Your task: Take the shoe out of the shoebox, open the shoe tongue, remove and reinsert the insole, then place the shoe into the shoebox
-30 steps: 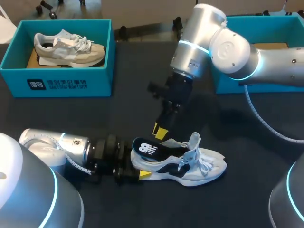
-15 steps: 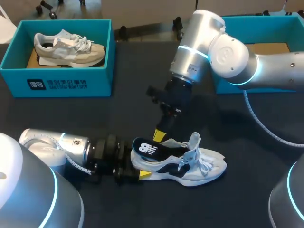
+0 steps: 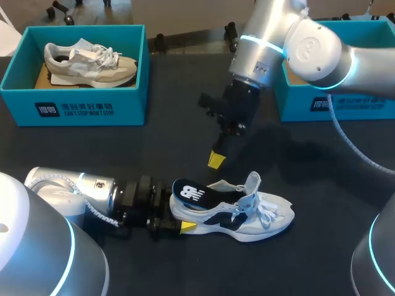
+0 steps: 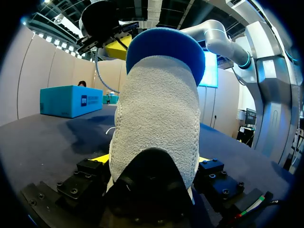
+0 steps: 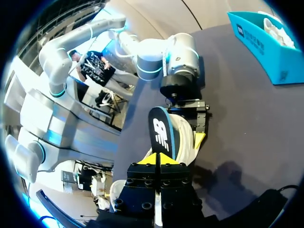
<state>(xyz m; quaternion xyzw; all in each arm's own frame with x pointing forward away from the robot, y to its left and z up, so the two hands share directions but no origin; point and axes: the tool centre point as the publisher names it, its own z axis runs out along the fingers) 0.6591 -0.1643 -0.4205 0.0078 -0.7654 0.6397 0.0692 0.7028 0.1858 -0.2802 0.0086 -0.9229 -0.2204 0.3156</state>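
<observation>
A white and navy shoe point(image 3: 262, 216) lies on its sole on the dark table, toe to the right, tongue and laces pulled up. A black and blue insole point(image 3: 190, 195) with a white logo sticks up out of its heel. My left gripper point(image 3: 181, 214) lies level at the heel, its fingers against both sides. In the left wrist view the heel point(image 4: 156, 123) fills the gap between them, with the insole point(image 4: 166, 45) above. My right gripper point(image 3: 216, 160) hangs shut and empty above and behind the heel. In its own view the tips point(image 5: 159, 159) meet just short of the insole point(image 5: 160, 130).
A teal shoebox point(image 3: 74, 108) at the back left holds a beige shoe point(image 3: 89, 61). A second teal box point(image 3: 321, 105) stands at the back right, partly behind my right arm. Bare dark tabletop lies between the boxes and the shoe.
My right gripper has shut, risen and drawn back from the insole toward the rear right. The shoe, the insole and my left arm have stayed put.
</observation>
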